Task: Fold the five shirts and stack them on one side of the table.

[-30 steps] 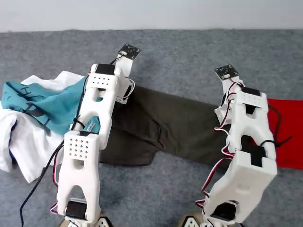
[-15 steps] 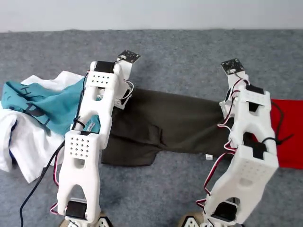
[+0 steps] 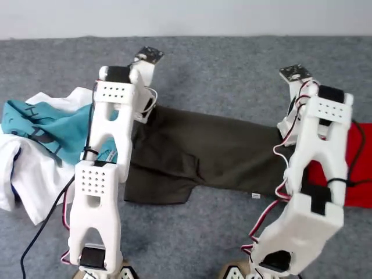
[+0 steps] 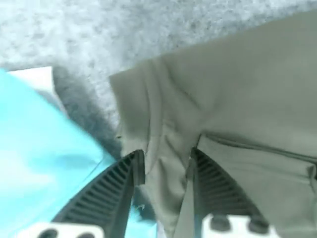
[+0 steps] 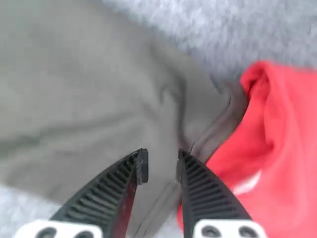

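An olive shirt lies spread across the grey table between my two arms. My left gripper is at its left end; in the left wrist view the gripper is part open over a bunched fold of the olive shirt. My right gripper is at the shirt's right end; the right wrist view has this gripper part open over the olive fabric by its seam, next to a red shirt. A small white tag lies at the near hem.
A teal shirt lies on a white shirt in a heap at the left, touching the olive one. The red shirt lies at the right edge, partly under the right arm. Bare grey table stretches along the far side.
Both arms have lifted. The shirt is stretched flatter and its tag now shows.
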Robot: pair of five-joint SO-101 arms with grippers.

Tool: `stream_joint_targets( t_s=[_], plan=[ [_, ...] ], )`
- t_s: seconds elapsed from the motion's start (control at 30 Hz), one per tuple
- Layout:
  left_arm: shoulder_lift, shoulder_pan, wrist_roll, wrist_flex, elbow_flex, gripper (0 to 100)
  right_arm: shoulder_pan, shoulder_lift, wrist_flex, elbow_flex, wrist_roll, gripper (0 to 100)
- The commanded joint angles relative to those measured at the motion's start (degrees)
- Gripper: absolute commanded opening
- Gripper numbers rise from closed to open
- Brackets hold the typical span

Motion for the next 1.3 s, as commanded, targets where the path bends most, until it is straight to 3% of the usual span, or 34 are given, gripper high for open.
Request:
stream_joint_targets(
  t_s=[0.0,0.2,0.4,0.53,0.7,1.27],
  plan=[
    [-8.1,-0.4,0.3,1.7,3.6,15,-1.3,-6.9,6.5,-2.5,-0.2,11.6],
    [-20.3,-0.5,0.2,1.7,20.8,15,-9.4,-10.6,16.6,-2.5,-0.4,11.6],
    [-32.3,-0.2,-5.7,-0.4,52.2,15,-14.3,-14.5,16.3,2.2,-0.6,11.6],
    [-34.0,0.6,-7.9,-6.0,64.7,15,-16.5,-16.5,15.2,7.0,-0.6,11.3],
    [-33.6,1.3,-8.1,-9.5,67.2,15,-17.5,-19.5,13.4,12.5,-0.6,11.3],
    [-33.5,1.1,-11.1,-3.0,69.2,13,-17.1,-29.6,8.7,25.2,-0.3,11.2]
  ],
)
